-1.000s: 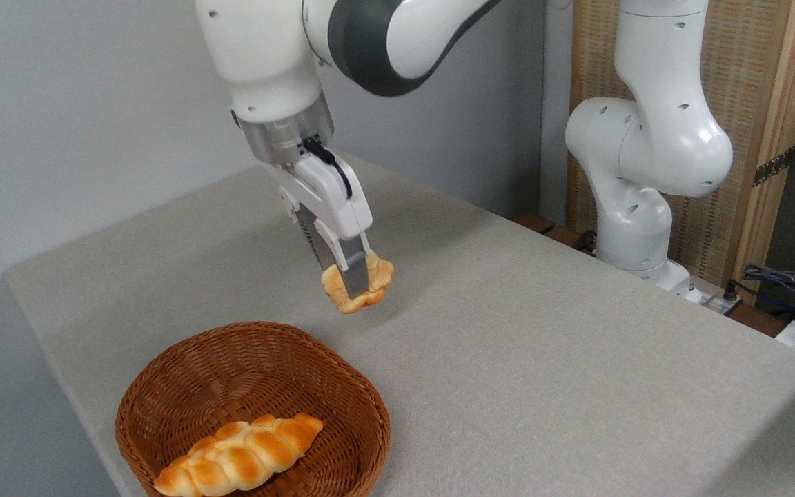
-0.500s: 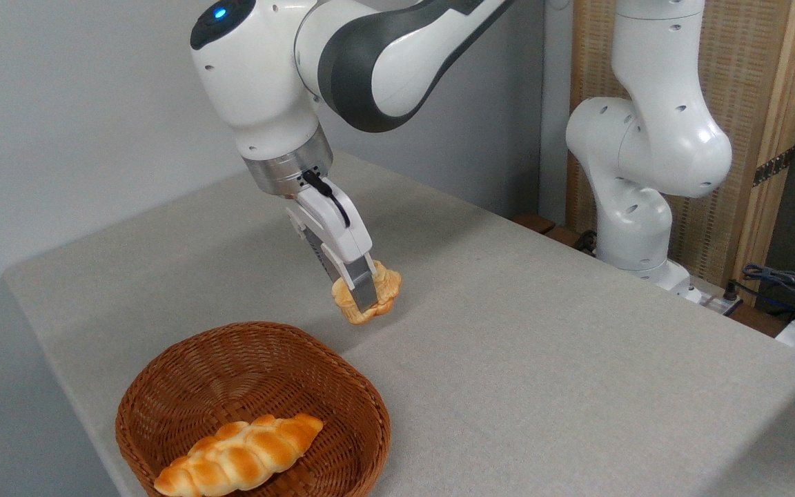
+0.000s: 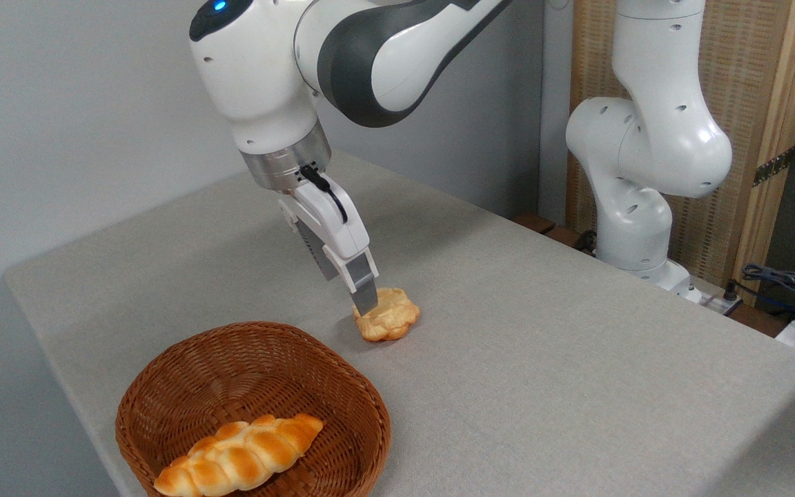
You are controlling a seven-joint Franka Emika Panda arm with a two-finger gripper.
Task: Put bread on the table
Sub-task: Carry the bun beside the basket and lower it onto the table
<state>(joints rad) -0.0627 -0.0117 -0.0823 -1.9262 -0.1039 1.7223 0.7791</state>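
Observation:
The bread, a small pale-yellow bun with a lumpy edge, lies flat on the grey table, just beyond the basket's far rim. My gripper hangs tilted over the bun's left edge. Its near fingertip sits just at that edge, and the far finger shows plainly to the left of it. The bun is no longer clamped between the fingers, and the gripper looks open.
A round brown wicker basket stands at the front left and holds a glossy braided loaf. The arm's white base rises at the back right, with cables beside it. The table's left edge runs close to the basket.
The gripper came down with the bun held on edge. The bun has since been let go and now lies flat on the table, with the fingers at its left side.

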